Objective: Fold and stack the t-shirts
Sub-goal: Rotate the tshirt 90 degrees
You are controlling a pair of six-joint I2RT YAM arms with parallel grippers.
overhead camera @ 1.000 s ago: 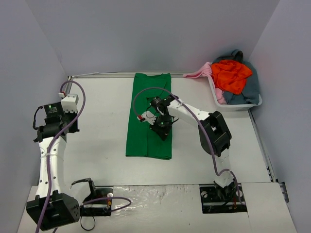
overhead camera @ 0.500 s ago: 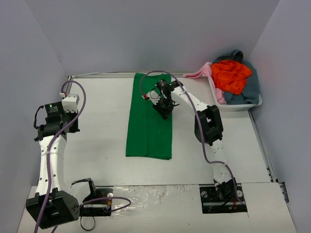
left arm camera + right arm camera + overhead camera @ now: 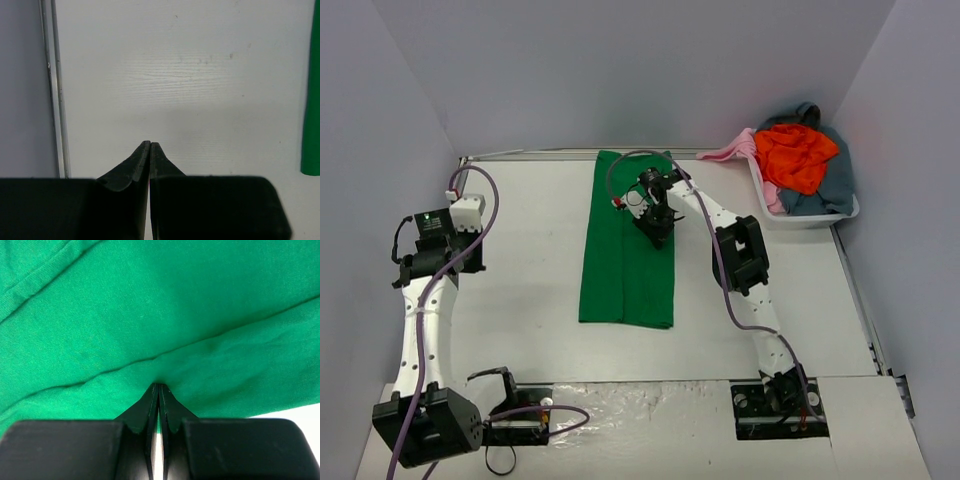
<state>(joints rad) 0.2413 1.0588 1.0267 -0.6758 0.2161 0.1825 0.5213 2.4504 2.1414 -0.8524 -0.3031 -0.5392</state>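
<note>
Top external view: the green shirt (image 3: 620, 275) lies in a long strip on the table (image 3: 520, 280), the right gripper (image 3: 658, 226) closed against the flat cloth near its middle. The left gripper (image 3: 150, 143) hangs closed and empty.

Looks like a robotics lab cell to me: 2 white arms, left arm (image 3: 420, 330) and right arm (image 3: 767, 330), bolted to a white table (image 3: 520, 270), plain grey walls (image 3: 620, 70) on 3 sides, purple cables (image 3: 491, 210) dangling loose, crinkly sheet (image 3: 650, 400) up front.
</note>
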